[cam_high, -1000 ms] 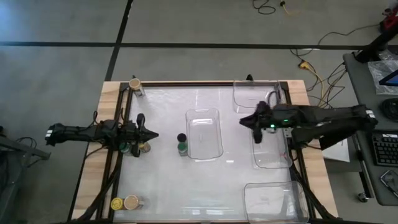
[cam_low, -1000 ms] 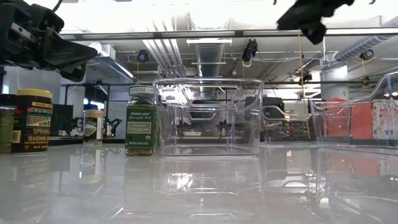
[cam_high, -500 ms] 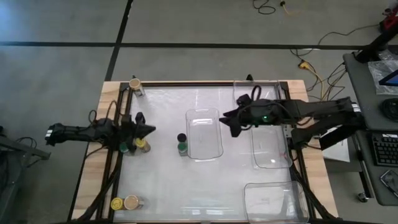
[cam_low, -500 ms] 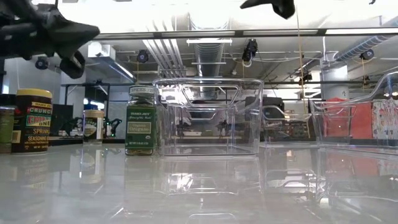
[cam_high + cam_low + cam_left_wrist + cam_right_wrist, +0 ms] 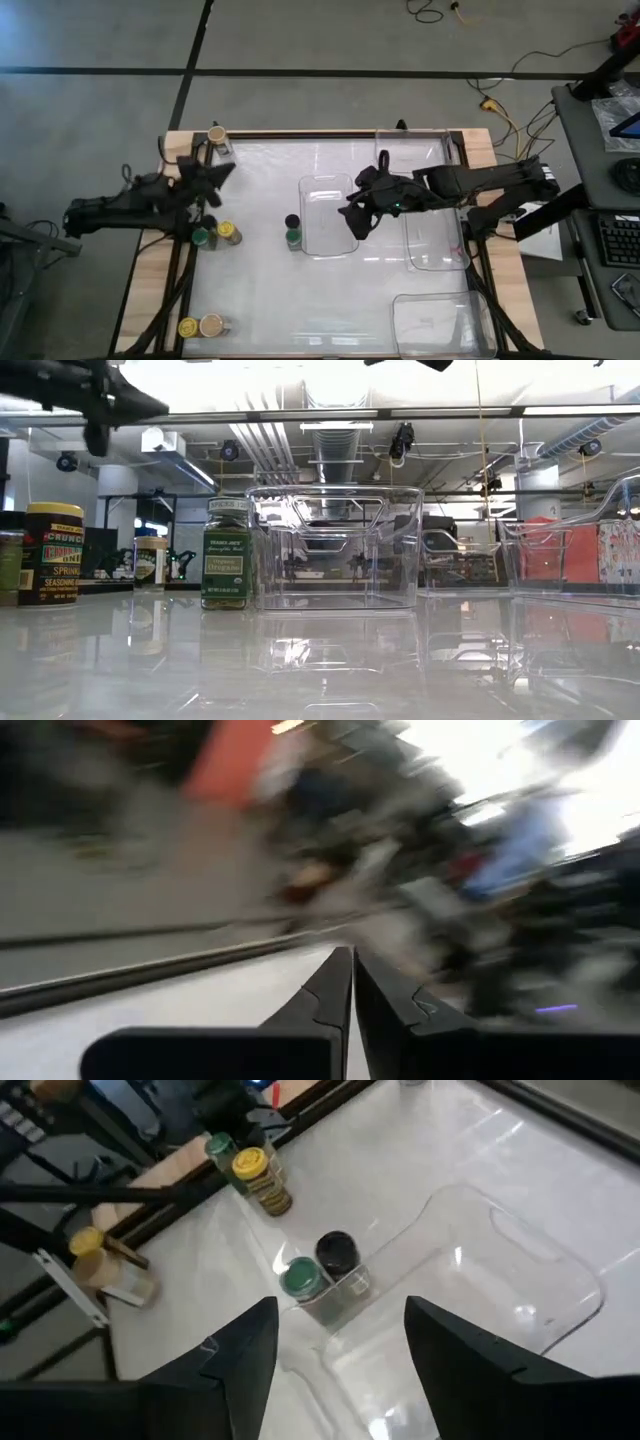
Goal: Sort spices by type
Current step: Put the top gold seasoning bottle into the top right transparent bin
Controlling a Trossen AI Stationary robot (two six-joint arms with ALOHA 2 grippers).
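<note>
Several small spice jars stand upright on the white table. A black-lidded jar (image 5: 292,221) and a green-lidded jar (image 5: 293,238) stand beside the middle clear tray (image 5: 328,192). Another green jar (image 5: 201,238) and a yellow one (image 5: 228,233) stand near the left edge. A yellow jar (image 5: 187,327) and a tan jar (image 5: 211,325) sit at the near left corner, and a tan jar (image 5: 217,135) at the far left corner. My right gripper (image 5: 354,220) hangs open, high over the middle tray. My left gripper (image 5: 220,171) is shut, raised above the left edge.
Three more clear trays lie on the right half: one (image 5: 436,240) right of the middle tray, one (image 5: 412,152) at the far edge and one (image 5: 440,325) at the near right corner. A dark frame (image 5: 190,290) runs along the table's left side.
My right gripper has travelled toward the table's left, from above the right tray to above the middle tray, and has risen out of the top of the low view. My left gripper has swung up and toward the far edge, away from the green and yellow jars.
</note>
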